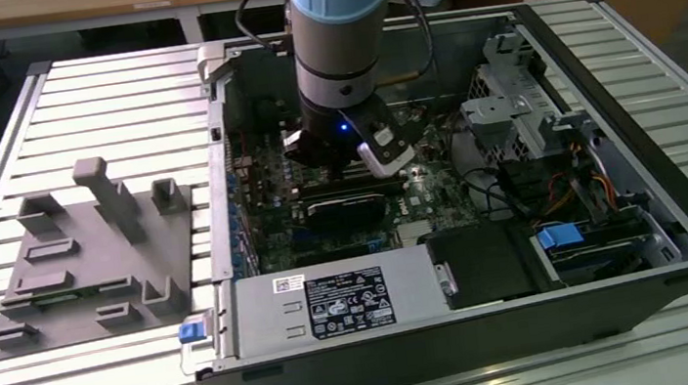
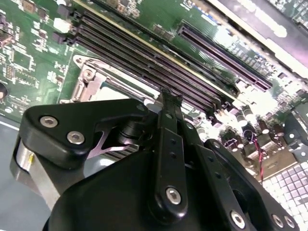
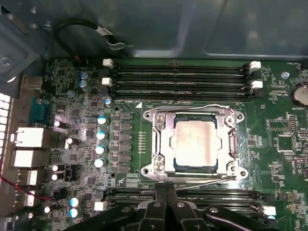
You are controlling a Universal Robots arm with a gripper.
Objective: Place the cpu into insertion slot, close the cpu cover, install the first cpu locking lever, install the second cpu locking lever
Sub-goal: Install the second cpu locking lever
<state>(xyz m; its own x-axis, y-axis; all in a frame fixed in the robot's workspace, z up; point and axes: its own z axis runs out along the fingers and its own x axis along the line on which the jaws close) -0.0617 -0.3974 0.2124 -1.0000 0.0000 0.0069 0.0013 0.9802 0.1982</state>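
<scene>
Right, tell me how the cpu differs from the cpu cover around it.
The cpu is a solid, pale silvery-beige square; the cpu cover is an open frame with a square window. The cpu sits inside that window, so it is smaller than the cpu cover. Both look metallic and lie flat on the green board.

The robot arm (image 1: 346, 45) reaches down into an open computer case (image 1: 450, 199), with a grey fixture (image 1: 90, 263) at the exterior view's left.
</scene>
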